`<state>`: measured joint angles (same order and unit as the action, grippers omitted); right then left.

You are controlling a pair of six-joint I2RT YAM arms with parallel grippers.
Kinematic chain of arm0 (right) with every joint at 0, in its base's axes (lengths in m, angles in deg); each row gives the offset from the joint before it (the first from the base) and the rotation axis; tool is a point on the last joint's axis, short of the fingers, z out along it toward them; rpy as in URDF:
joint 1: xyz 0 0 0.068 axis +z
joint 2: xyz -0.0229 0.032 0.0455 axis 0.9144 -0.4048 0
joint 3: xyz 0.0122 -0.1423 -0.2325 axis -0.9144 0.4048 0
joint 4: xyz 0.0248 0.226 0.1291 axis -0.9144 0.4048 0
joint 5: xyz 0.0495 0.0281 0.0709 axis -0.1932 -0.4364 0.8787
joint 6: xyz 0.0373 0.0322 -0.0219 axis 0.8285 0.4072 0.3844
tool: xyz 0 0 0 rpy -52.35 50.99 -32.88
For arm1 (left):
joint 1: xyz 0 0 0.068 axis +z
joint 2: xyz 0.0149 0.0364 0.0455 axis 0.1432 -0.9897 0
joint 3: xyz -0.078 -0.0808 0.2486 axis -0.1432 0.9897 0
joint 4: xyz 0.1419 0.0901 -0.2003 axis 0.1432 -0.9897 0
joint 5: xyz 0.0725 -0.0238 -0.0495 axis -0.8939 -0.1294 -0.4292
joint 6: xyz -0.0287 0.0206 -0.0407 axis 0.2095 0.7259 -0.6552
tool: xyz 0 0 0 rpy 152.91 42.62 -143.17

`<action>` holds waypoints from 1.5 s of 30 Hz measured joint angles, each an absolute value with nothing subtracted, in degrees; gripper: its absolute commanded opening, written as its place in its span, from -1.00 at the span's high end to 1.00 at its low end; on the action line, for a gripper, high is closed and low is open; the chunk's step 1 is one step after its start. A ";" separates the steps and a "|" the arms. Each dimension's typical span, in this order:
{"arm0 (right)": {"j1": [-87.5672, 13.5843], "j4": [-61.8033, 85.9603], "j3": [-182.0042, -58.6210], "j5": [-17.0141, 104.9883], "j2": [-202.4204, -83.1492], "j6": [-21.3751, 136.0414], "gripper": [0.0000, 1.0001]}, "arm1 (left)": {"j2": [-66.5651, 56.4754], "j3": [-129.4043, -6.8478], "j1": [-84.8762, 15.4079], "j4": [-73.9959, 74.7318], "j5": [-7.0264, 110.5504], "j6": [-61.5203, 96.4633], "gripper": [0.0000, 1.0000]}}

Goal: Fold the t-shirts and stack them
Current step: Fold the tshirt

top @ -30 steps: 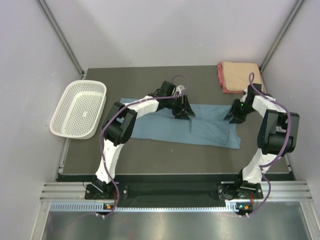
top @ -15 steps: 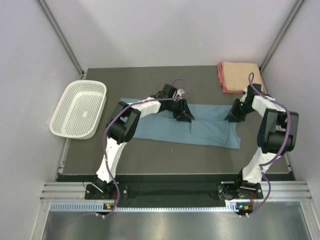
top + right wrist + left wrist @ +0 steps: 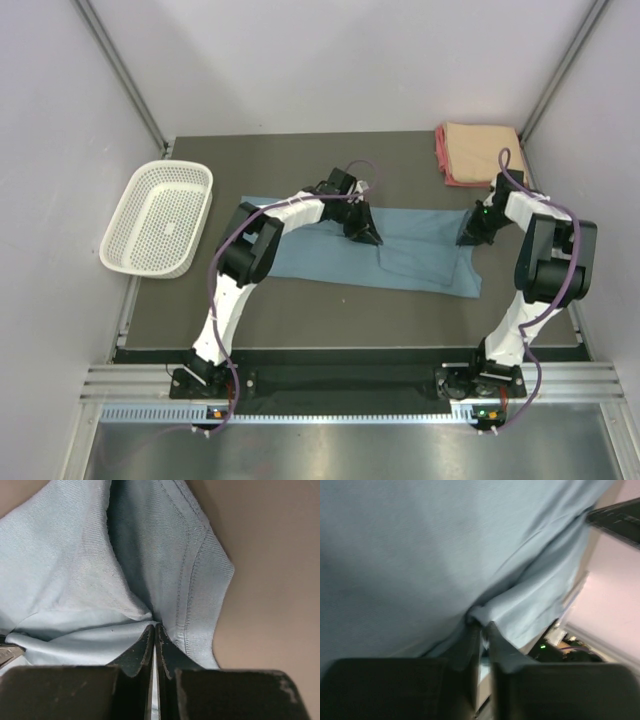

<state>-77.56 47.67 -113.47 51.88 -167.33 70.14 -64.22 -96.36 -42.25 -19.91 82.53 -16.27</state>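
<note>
Basket point(image 3: 160, 225) of white plastic mesh sits on the worktop point(image 3: 300, 300), well off to the left of the left gripper point(image 3: 366, 236), with its perforated floor and walls in plain sight.

At this gripper's tips, the blue-grey t-shirt point(image 3: 420, 260) lies spread in a long band. Most of the cloth runs left of the gripper towards the basket side, and the rest reaches right to the right gripper point(image 3: 470, 232).

In the left wrist view the left gripper point(image 3: 482, 627) has its fingers pressed close together on a raised ridge of the blue-grey t-shirt point(image 3: 420, 555). Cloth bunches right at the tips, and creases fan away from them.

In the right wrist view the right gripper point(image 3: 154, 627) is likewise pressed together. It pinches a fold of the blue-grey t-shirt point(image 3: 65, 570) just beside a stitched hem that curves off to its right, over bare worktop point(image 3: 270, 580).

Beyond the right gripper, near the far corner, a folded peach t-shirt point(image 3: 482, 145) rests on a pink-red t-shirt point(image 3: 441, 160), of which only an edge shows. The stack lies apart from the blue cloth.
</note>
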 measured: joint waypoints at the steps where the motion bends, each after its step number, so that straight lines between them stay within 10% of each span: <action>1: -77.56 47.65 -113.47 51.88 -167.33 70.11 0.84 | -64.31 -96.36 -42.25 -20.61 82.24 -15.77 0.41; 3: -77.56 47.62 -113.45 51.55 -167.33 70.07 0.71 | -64.44 -96.36 -42.25 -22.47 81.91 -15.29 -0.03; 15: -76.47 52.85 -113.47 47.98 -160.11 69.20 0.15 | -60.46 -94.06 -42.67 -25.57 81.81 -9.52 -0.08; 29: -74.74 53.94 -98.76 54.94 -147.33 68.08 0.39 | -56.77 -86.96 -46.15 -21.40 84.76 -6.94 -0.11; 45: -74.76 51.58 -95.09 58.94 -149.23 68.30 0.36 | -57.64 -88.18 -46.39 -19.52 88.78 -7.61 0.47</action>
